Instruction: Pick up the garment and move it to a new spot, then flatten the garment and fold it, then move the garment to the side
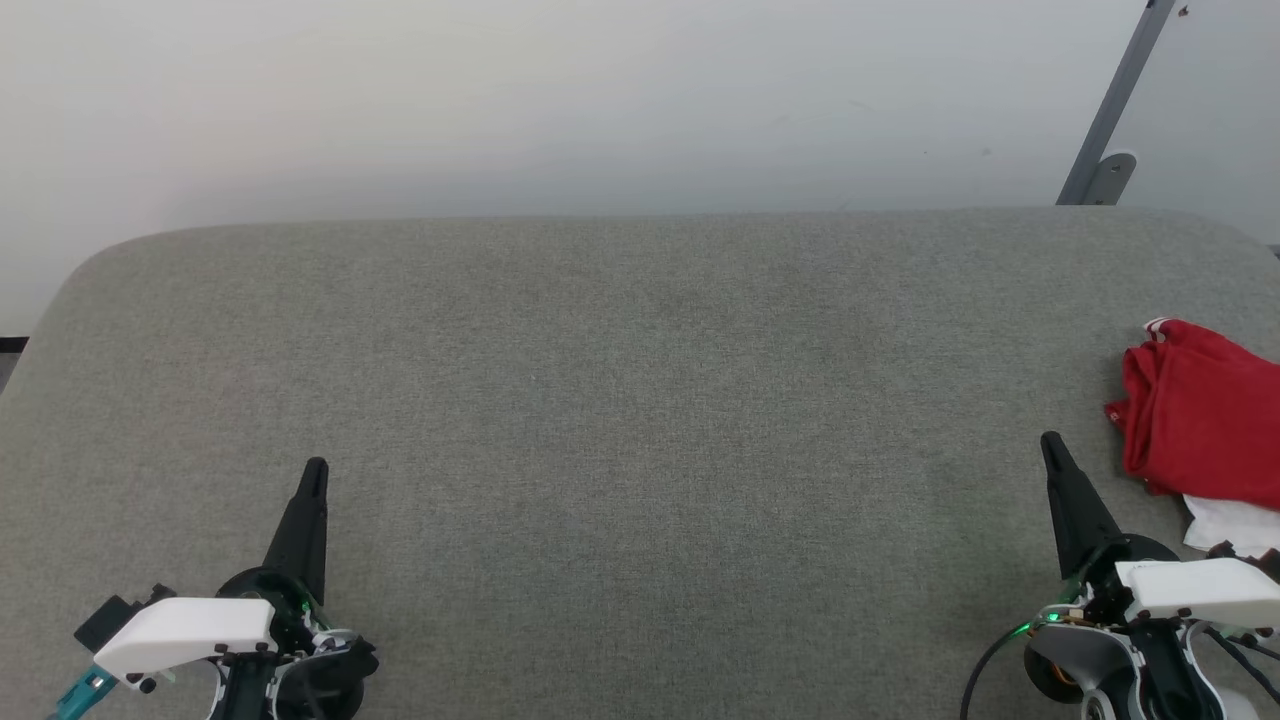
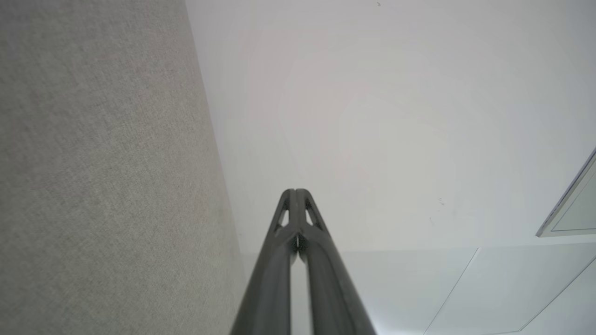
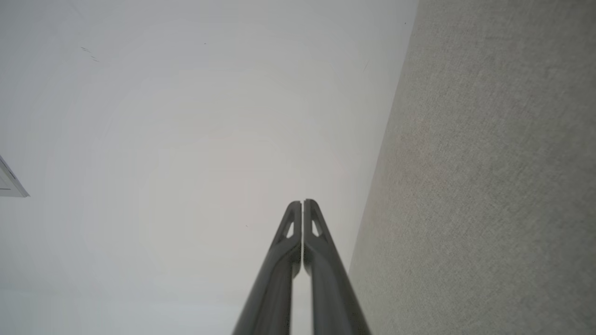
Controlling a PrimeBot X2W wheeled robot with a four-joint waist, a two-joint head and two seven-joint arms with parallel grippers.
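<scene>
Red garment (image 1: 1200, 415) folded on coarse grey fabric (image 1: 640, 400) — left gripper (image 1: 315, 470) and right gripper (image 1: 1050, 442) clenched.

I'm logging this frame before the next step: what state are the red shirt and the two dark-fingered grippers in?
Red jersey shirt with white trim: folded up, lying at the right edge of the grey fabric surface, held by nothing.
Left gripper: jaws shut, empty.
Right gripper: jaws shut, empty, beside the shirt, not gripping it.

Likely lab: grey fabric table (image 1: 640, 400), plain white wall (image 1: 500, 100) (metal strut (image 1: 1118, 100)).
</scene>
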